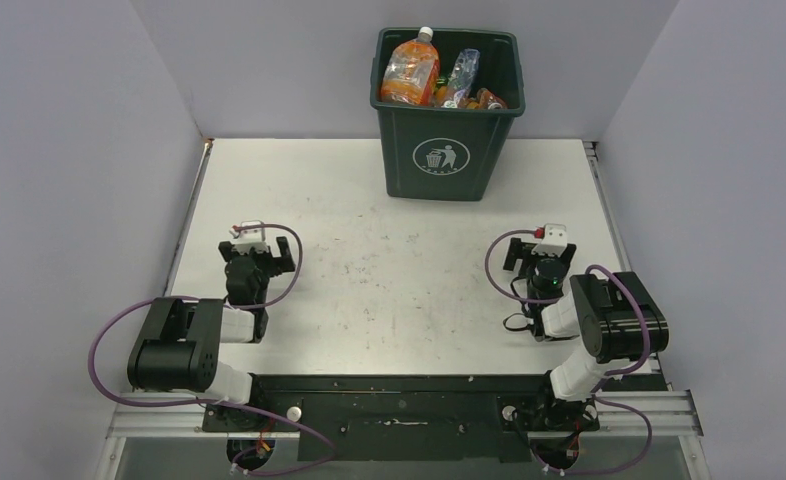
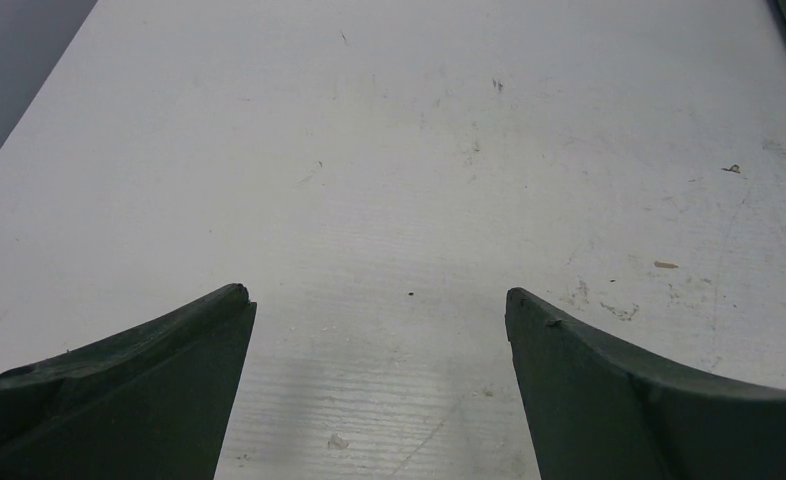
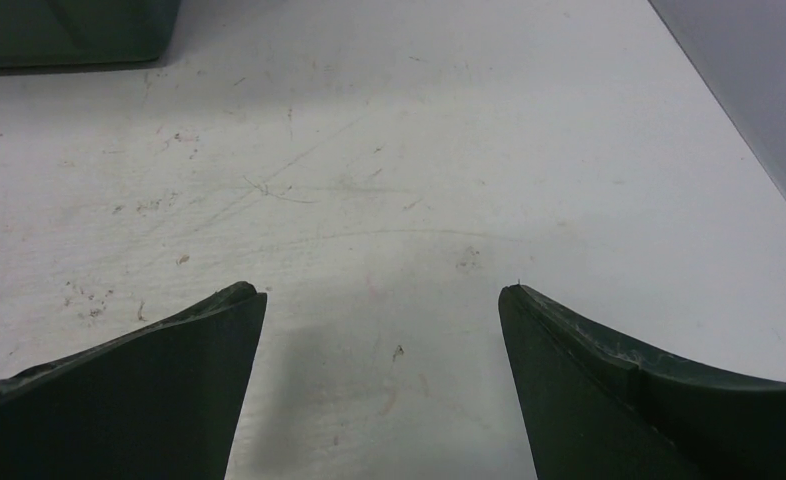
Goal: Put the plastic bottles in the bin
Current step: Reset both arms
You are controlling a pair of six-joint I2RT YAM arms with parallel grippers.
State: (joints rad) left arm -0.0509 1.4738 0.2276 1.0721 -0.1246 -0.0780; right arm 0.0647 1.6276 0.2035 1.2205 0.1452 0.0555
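**Bottles piled in the bin, both grippers hanging loose**

From above, the bin (image 1: 447, 140) stands at the far edge of the table (image 1: 369, 260) with its litter logo facing the arms. The plastic bottles (image 1: 449, 88) are heaped inside it right up to the rim. A big orange bottle (image 1: 410, 72) pokes out on the left of the heap, long axis roughly upright, white cap on top, leaning a touch to the right. On the tabletop itself I can find no bottle in any of the three views, only scuffs and specks.

Now the arms. Both are folded low near their bases, well apart from the bin. The left gripper (image 2: 379, 298) has its jaws spread wide, with nothing but bare table showing through the gap. The right gripper (image 3: 382, 290) is the same story: jaws parted, nothing held. A dark corner of the bin sits at the upper left of its own view.

So which way does the work lie? Straight ahead across the table and slightly right of centre, which puts the right arm nearer the bin than the left. By my reading, though, there is nothing to fetch: the bottles are in and the job looks done. The one thing I'd watch is that tall orange bottle riding above the rim, and I can't tell how firmly it sits.
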